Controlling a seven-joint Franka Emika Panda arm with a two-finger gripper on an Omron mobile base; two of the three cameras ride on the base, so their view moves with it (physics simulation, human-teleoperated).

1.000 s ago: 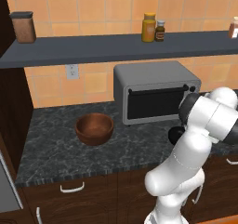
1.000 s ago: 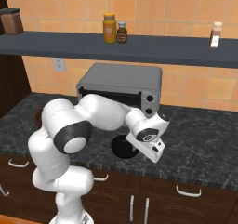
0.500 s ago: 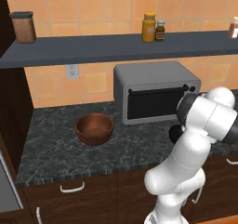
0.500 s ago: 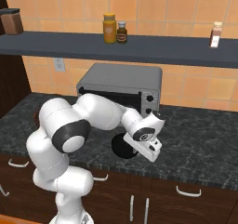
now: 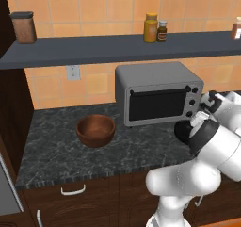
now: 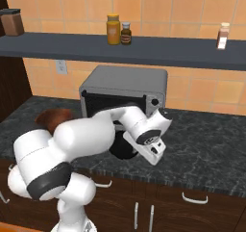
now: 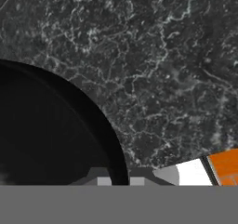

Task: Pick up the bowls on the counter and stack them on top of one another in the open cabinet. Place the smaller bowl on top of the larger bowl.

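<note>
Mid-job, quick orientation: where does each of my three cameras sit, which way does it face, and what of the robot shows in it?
Left base view: behind-left, facing the counter, larger bowl and toaster oven; white arm at lower right.
Right base view: behind-right, same toaster oven and open cabinet; arm from lower left, over the smaller bowl.
Hand view: on the hand, looking down at the smaller bowl's rim; fingertips at the bottom.

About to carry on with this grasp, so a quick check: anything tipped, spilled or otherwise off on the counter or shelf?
Nothing stands out. The brown bowl sits upright on the counter, the jars stand upright on the shelf, and the oven is shut. In the hand view the black bowl is held tilted above the counter, with the gripper astride its rim.
</note>
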